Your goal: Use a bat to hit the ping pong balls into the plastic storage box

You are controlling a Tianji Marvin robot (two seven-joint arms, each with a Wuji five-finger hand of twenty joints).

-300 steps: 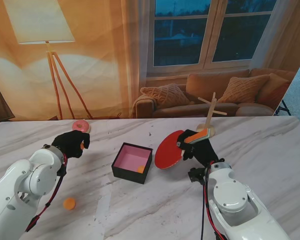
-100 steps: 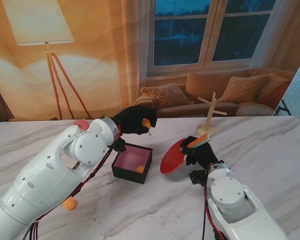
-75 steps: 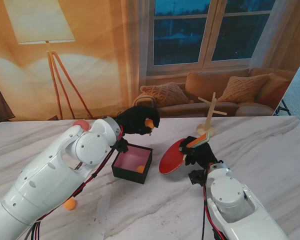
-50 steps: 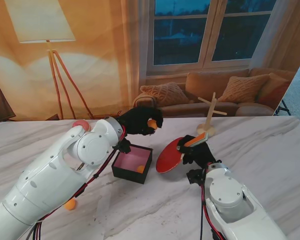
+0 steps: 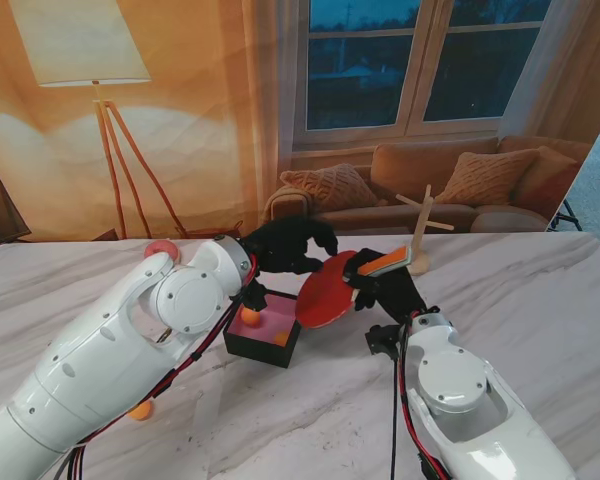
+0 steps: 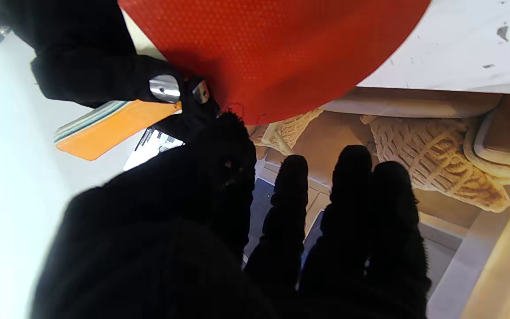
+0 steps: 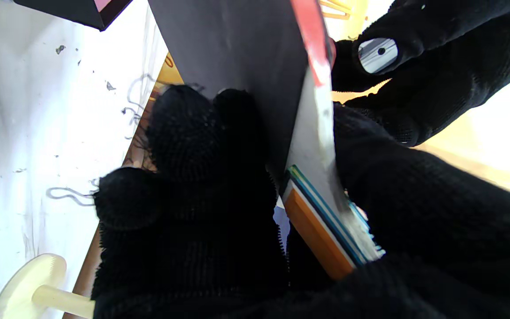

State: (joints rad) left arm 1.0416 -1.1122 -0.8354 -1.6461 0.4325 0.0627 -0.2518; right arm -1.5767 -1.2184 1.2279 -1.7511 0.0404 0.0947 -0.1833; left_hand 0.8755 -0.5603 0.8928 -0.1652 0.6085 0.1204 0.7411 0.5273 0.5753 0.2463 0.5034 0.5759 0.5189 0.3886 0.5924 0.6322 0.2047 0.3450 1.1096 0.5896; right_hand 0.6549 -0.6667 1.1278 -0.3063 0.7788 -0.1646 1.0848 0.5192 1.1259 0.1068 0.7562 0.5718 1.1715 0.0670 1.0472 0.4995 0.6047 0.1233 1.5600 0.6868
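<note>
Marble table (image 5: 540, 300): black box (image 5: 263, 343), wooden stand (image 5: 418, 258), probably ball (image 5: 140, 410)

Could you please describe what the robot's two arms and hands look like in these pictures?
Both arms have glossy white, rounded shells. The left arm is bulky with a round joint cap; the right arm shows a dark joint near the wrist. Black and red cables run along each. The left hand and right hand are covered in black knitted gloves, with small silvery metal discs showing at some knuckles.

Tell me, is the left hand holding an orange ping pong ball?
No, the left hand has spread, empty fingers, as the left wrist view shows.
</note>
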